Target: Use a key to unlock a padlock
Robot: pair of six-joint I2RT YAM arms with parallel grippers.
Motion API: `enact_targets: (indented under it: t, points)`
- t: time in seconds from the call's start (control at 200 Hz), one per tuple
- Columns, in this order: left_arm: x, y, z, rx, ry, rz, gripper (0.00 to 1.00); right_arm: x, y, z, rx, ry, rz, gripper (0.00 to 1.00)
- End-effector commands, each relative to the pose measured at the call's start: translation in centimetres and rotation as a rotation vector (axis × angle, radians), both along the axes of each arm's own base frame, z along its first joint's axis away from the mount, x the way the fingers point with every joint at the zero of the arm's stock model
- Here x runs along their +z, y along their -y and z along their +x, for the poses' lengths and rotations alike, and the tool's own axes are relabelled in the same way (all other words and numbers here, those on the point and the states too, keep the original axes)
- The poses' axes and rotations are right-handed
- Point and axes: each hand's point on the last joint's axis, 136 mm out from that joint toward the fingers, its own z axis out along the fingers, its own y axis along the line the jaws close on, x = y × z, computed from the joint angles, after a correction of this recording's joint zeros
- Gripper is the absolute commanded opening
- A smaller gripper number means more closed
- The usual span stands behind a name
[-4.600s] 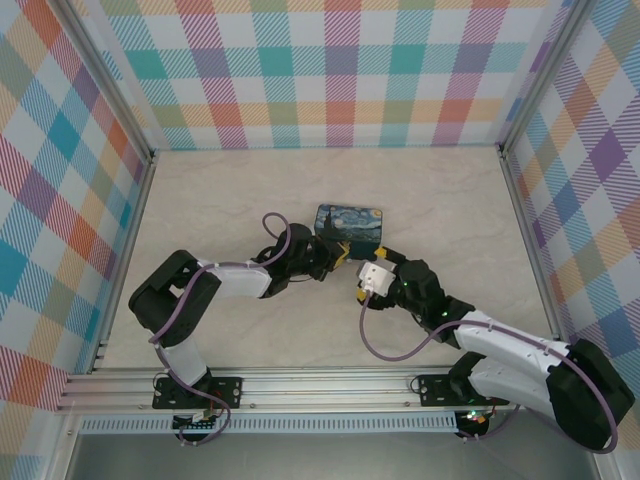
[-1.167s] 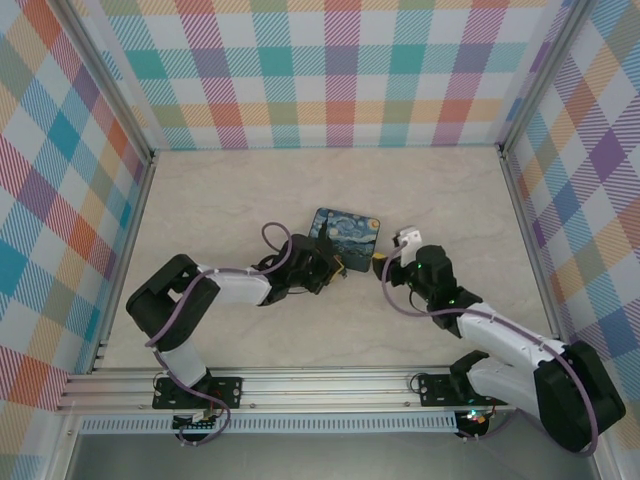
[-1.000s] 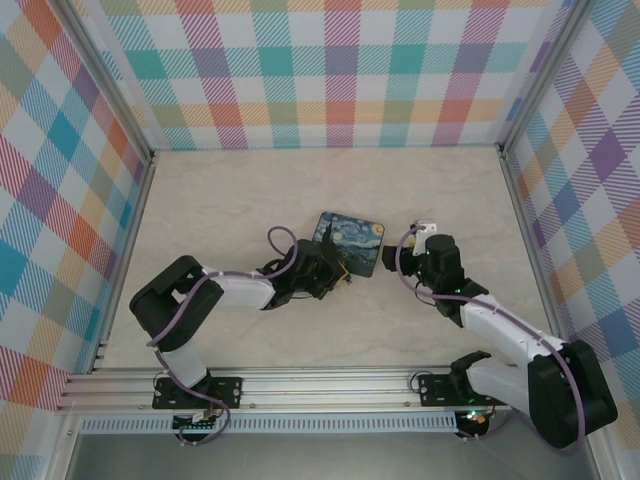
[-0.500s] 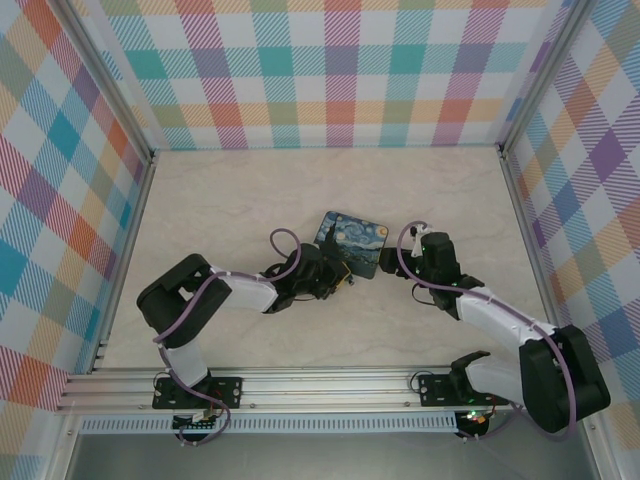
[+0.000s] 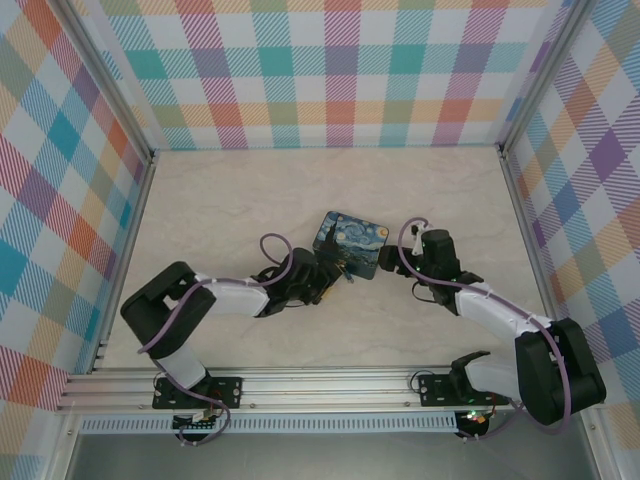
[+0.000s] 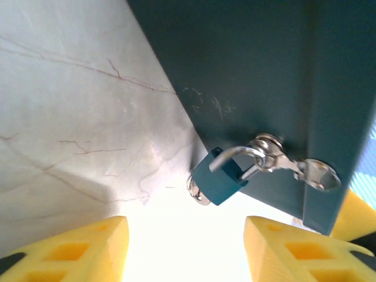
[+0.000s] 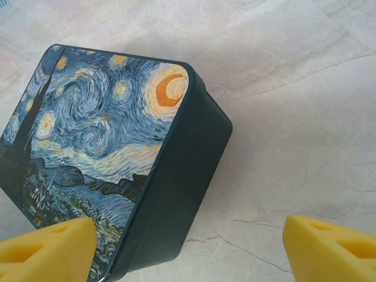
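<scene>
Tin (image 7: 106, 153) closed, padlock (image 6: 220, 176) on hasp (image 6: 276, 161); left end effector (image 6: 185, 238), right end effector (image 7: 188, 244) both spread, empty.

A dark-blue rectangular tin with a starry-night painted lid (image 5: 350, 243) lies on the pale marbled table (image 5: 230, 200), between the left jaws and the right jaws. The left jaws, on a black-and-white left arm (image 5: 235, 293), sit close at its near-left edge. The right jaws, on a matching right arm (image 5: 480, 305), sit just beside its right end. Pastel plaid walls (image 5: 340, 70) surround the table.
</scene>
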Motion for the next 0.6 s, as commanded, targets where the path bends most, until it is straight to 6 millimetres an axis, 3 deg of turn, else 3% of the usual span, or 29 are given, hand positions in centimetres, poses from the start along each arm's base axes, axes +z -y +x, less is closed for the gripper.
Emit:
enact_targets:
  t: [0.0, 0.21, 0.38, 0.475, 0.595]
  points:
    - [2.6, -2.9, 1.1, 0.041, 0.079, 0.081, 0.61, 1.5, -0.3, 0.6, -0.001, 0.011, 0.059, 0.86]
    - [8.5, -8.3, 4.1, 0.089, 0.211, 0.155, 0.76, 2.3, -0.1, 0.9, -0.014, -0.004, 0.136, 0.98]
    - [10.4, -12.5, 7.7, 0.133, 0.262, 0.175, 0.84, 3.0, -0.6, 1.1, 0.004, -0.031, 0.196, 1.0]
    - [10.6, -12.4, 10.0, 0.094, 0.283, 0.17, 0.86, 3.0, -0.8, 1.4, 0.004, -0.061, 0.229, 1.0]
    - [10.5, -9.6, 12.6, -0.021, 0.304, 0.123, 0.87, 2.4, -1.2, 1.9, 0.003, -0.117, 0.245, 1.0]
